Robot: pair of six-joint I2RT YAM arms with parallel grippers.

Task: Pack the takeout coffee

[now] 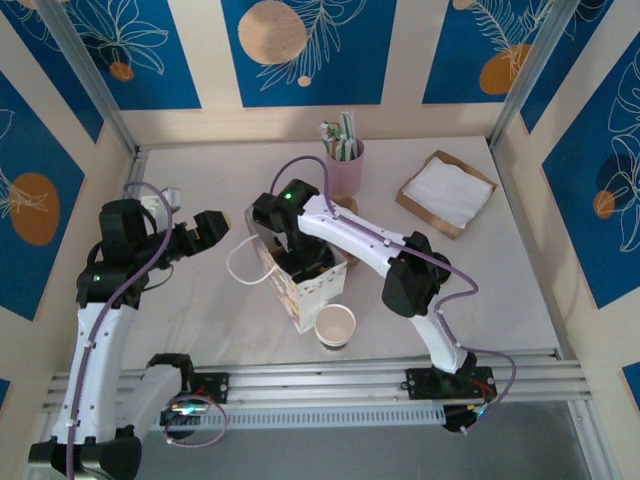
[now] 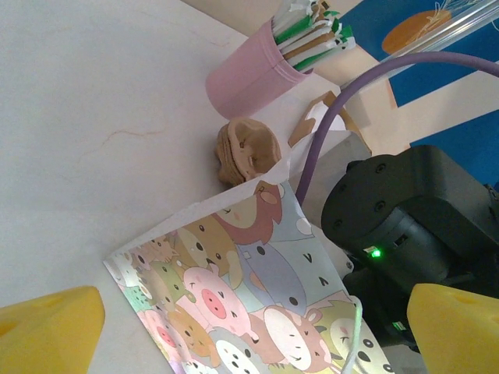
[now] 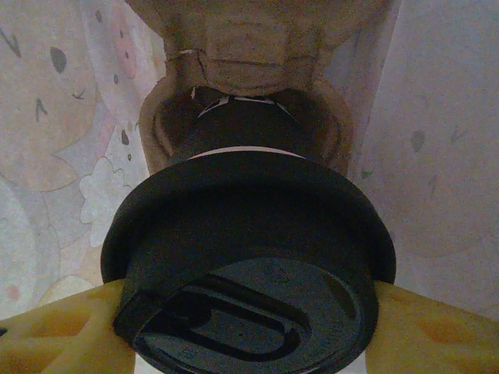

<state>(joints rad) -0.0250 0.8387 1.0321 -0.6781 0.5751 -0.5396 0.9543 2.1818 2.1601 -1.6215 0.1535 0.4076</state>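
Note:
The takeout coffee (image 3: 249,265), its round black lid facing the right wrist camera, sits between my right gripper's (image 3: 249,331) yellow fingers (image 3: 54,331), which are shut on it. It hangs inside the cartoon-print paper bag (image 1: 312,292), above a brown pulp carrier (image 3: 234,47). The cup's dark body points at a carrier hole. From above, my right wrist (image 1: 292,222) dips into the bag's mouth. My left gripper (image 1: 215,228) is open just left of the bag (image 2: 234,296), touching nothing.
A lidless white paper cup (image 1: 335,326) stands in front of the bag. A pink cup of straws (image 1: 346,165) stands behind it, with a brown pulp piece (image 2: 248,149) at its foot. A tray of white napkins (image 1: 447,192) lies at the back right.

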